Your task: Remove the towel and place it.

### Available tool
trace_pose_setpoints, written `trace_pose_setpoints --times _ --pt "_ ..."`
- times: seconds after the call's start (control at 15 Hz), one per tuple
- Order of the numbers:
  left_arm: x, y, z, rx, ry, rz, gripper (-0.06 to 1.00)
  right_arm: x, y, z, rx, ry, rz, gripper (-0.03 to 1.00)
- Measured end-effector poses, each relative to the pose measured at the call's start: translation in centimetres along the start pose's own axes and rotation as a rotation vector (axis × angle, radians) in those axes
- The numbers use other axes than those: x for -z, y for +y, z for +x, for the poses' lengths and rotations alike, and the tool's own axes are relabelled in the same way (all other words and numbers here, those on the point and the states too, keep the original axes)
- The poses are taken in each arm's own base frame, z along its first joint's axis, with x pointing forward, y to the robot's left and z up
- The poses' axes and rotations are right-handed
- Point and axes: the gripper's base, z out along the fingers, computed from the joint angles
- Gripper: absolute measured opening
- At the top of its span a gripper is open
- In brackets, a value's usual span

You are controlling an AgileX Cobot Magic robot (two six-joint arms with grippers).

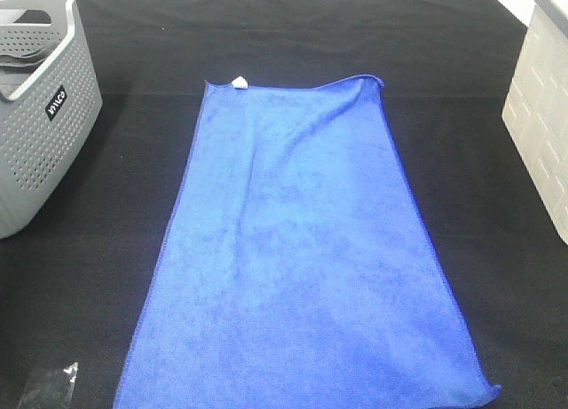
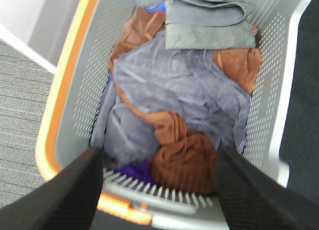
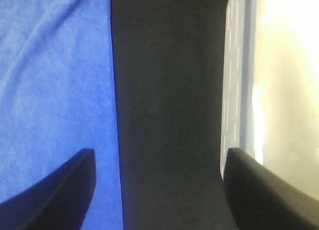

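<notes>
The royal-blue towel (image 1: 297, 249) lies spread flat on the black table, its long side running from far to near, with a small white tag (image 1: 239, 82) at its far left corner. Its right hem also shows in the right wrist view (image 3: 55, 80). My right gripper (image 3: 159, 155) is open and empty, above the black table beside that hem. My left gripper (image 2: 159, 157) is open and empty, above the grey basket (image 2: 284, 90), apart from the towel. Neither arm shows clearly in the exterior high view.
The grey perforated basket (image 1: 44, 116) stands at the far left and holds a grey-purple cloth (image 2: 174, 90), brown cloths (image 2: 184, 160) and a folded grey cloth (image 2: 209, 20). A white crate (image 1: 541, 116) stands at the right edge. A small dark object (image 1: 49, 389) lies at the near left.
</notes>
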Motion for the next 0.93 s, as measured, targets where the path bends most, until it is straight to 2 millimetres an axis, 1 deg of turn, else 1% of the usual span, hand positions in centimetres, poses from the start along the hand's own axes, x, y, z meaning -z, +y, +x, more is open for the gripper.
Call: trace_pose_setpoints --times 0.07,0.13,0.2,0.33,0.4,0.53,0.67,0.73,0.8,0.87,0.93 --pt "1.3 0.1 1.7 -0.009 -0.008 0.000 0.61 1.5 -0.1 1.2 0.001 -0.010 0.001 0.68" --pt "2.0 0.1 2.7 -0.016 -0.010 0.002 0.61 2.3 -0.2 1.9 0.002 -0.018 -0.001 0.68" --pt "4.1 -0.1 5.7 -0.033 -0.015 0.028 0.61 4.8 -0.4 4.2 0.003 -0.041 0.000 0.68" --pt "5.7 -0.5 9.4 -0.053 -0.008 0.066 0.61 7.5 -0.8 7.7 0.002 -0.070 0.003 0.68" --pt "6.2 -0.7 11.3 -0.056 -0.001 0.085 0.61 8.7 -1.0 9.8 0.002 -0.082 0.002 0.68" --pt "6.9 -0.8 14.6 -0.053 0.006 0.098 0.61 10.1 -1.5 14.0 0.005 -0.095 0.001 0.68" --pt "7.8 -0.8 17.7 -0.056 -0.009 0.097 0.61 10.6 -1.9 18.1 0.007 -0.104 0.000 0.68" --pt "8.2 -0.9 19.4 -0.056 -0.019 0.097 0.61 11.1 -2.2 20.2 0.012 -0.125 0.003 0.68" --pt "8.8 -0.9 21.6 -0.058 -0.040 0.096 0.61 11.4 -2.4 22.0 0.016 -0.145 0.010 0.68" --pt "8.9 -0.8 22.9 -0.061 -0.059 0.088 0.61 12.0 -2.8 24.5 0.019 -0.195 0.018 0.68" --pt "8.9 -0.8 22.9 -0.061 -0.059 0.088 0.61 12.0 -2.8 24.5 0.019 -0.195 0.018 0.68"
